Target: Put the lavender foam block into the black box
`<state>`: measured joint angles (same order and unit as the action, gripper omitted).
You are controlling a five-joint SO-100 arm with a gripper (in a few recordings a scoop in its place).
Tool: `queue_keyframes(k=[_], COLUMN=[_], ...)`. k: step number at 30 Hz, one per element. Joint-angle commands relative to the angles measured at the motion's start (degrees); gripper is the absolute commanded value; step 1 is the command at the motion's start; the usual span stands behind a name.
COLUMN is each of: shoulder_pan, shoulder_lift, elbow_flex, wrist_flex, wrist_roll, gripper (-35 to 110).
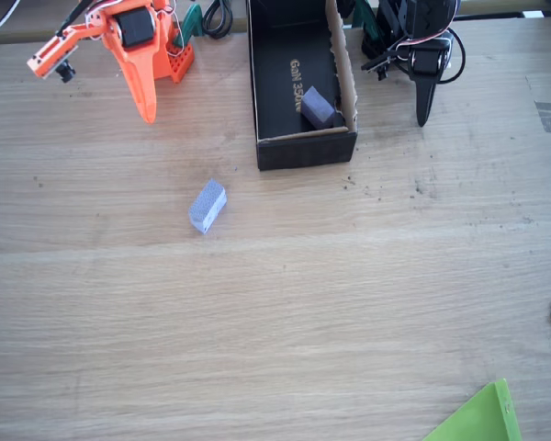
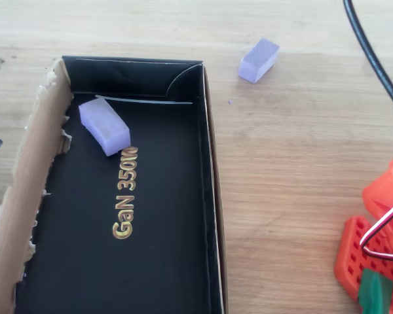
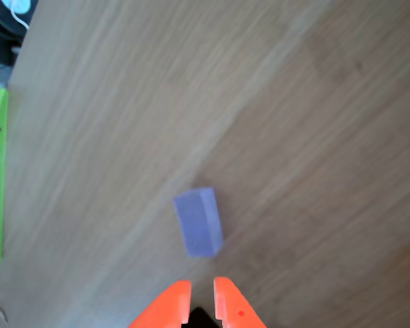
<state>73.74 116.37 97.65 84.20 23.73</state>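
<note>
Your lavender foam block (image 1: 208, 206) lies on the bare wooden table (image 1: 285, 312), well apart from everything else; in the overhead view it sits below and to the left of the black box (image 1: 305, 151). The wrist view shows that block (image 2: 258, 60) outside the box (image 2: 211, 196), off to the right of its upper right corner and not touching the wall. Inside the box you have a second, similar violet block (image 2: 105, 125) resting on the black floor near the torn brown cardboard side (image 2: 27, 190), just above the gold lettering (image 2: 126, 196); the overhead view shows that block (image 1: 318, 107) close to the brown flap. Your orange gripper (image 1: 146, 112) hangs at the top left of the overhead view, pointing down at the table, well away from the lavender block and holding nothing. In the fixed view the two orange fingertips (image 3: 172, 306) stand almost together with only a thin slit between them, and the lavender block (image 3: 199, 221) lies on the wood just ahead of them, untouched. A lime-green piece (image 1: 477, 418) pokes in at the lower right edge of the overhead view.
</note>
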Motion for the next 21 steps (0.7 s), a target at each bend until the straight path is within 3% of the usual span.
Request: queue_keyframes(k=[1, 5, 11, 21], shoulder_pan=[0.62, -1.05, -3.96, -3.96], shoulder_lift=[-0.97, -3.34, -4.39, -3.25], elbow_flex=[-3.69, -7.29, -8.88, -8.96], wrist_flex=[1.14, 2.72, 5.36, 11.87], wrist_roll=[-4.39, -10.90, -10.20, 17.14], gripper=[2, 0, 0, 0])
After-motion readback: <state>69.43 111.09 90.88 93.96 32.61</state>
